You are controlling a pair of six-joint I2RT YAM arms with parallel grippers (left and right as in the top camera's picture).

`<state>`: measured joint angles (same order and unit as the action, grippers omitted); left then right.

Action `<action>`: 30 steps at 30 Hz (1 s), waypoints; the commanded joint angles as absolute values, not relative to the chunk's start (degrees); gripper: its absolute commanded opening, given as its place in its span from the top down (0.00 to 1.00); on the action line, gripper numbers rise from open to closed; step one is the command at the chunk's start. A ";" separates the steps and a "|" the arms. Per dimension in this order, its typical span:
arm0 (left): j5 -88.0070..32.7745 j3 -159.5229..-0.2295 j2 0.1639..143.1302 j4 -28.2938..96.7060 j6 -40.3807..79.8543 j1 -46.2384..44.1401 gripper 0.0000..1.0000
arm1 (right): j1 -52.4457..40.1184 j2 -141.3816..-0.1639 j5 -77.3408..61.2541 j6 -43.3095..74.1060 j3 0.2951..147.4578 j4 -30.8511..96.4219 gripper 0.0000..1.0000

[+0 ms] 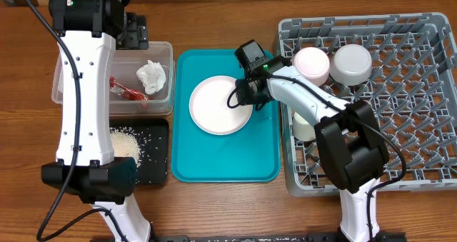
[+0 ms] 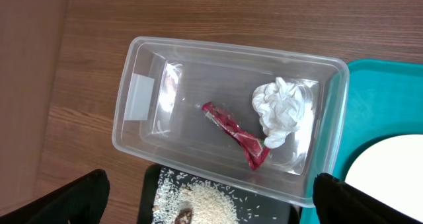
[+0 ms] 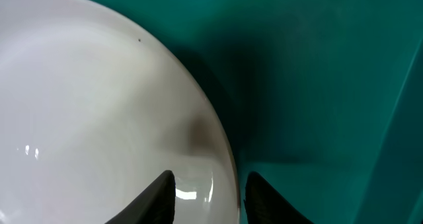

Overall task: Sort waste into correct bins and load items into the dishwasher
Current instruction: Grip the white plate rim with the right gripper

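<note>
Left of the teal tray, on the brown wooden table, a clear tub holds a red wrapper and a crumpled napkin. By the teal tray's near-left corner, a black tray carries loose rice. The left gripper hangs over the tub, fingers spread wide. On the teal tray lies the white plate. The right gripper straddles its right rim, one finger over the plate, one over the teal tray; whether they pinch it I cannot tell. Right of the teal tray, the grey rack holds two whitish bowls and a cream cup
</note>
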<state>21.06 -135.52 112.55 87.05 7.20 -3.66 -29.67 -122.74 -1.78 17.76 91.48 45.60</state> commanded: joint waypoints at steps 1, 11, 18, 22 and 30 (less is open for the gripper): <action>21.04 -136.75 111.68 86.91 6.42 -3.77 0.00 | -29.78 -121.54 -0.86 17.58 89.93 44.36 0.63; 21.04 -136.75 111.68 86.91 6.42 -3.77 0.00 | -29.87 -121.62 -0.89 17.58 89.82 44.73 0.75; 21.04 -136.75 111.68 86.91 6.42 -3.77 0.00 | -29.89 -121.62 -0.91 17.58 89.82 47.20 0.76; 21.04 -136.75 111.68 86.91 6.42 -3.77 0.00 | -29.89 -121.62 -0.89 17.58 89.80 47.13 0.79; 21.04 -136.75 111.68 86.91 6.42 -3.79 0.00 | -29.89 -121.62 -0.78 17.56 89.78 47.03 0.88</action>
